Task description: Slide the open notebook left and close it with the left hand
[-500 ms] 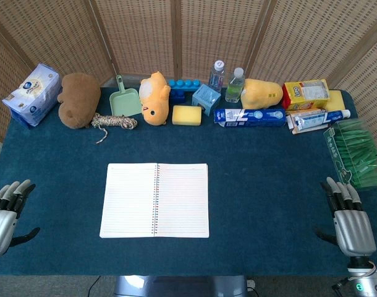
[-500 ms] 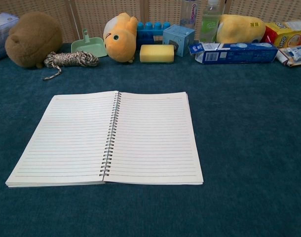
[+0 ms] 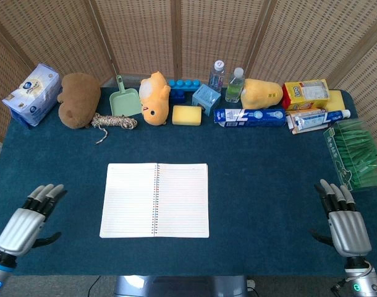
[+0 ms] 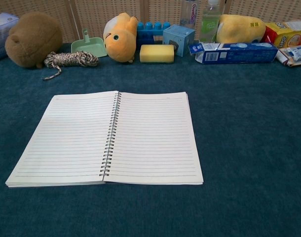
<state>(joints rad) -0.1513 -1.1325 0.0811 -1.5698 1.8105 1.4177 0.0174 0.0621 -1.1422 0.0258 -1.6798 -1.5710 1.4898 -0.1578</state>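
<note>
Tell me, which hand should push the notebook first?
Probably the left hand. It sits just off the left edge of the notebook, open and empty, and the notebook must slide that way. The right hand lies farther from it, near the table's right edge.

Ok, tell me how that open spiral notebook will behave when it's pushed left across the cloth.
The notebook lies flat and thin, so it probably slides as one piece. The table cloth looks fuzzy, so expect some drag. Its loose pages may buckle or lift if the left hand pushes only the top sheet.
</note>
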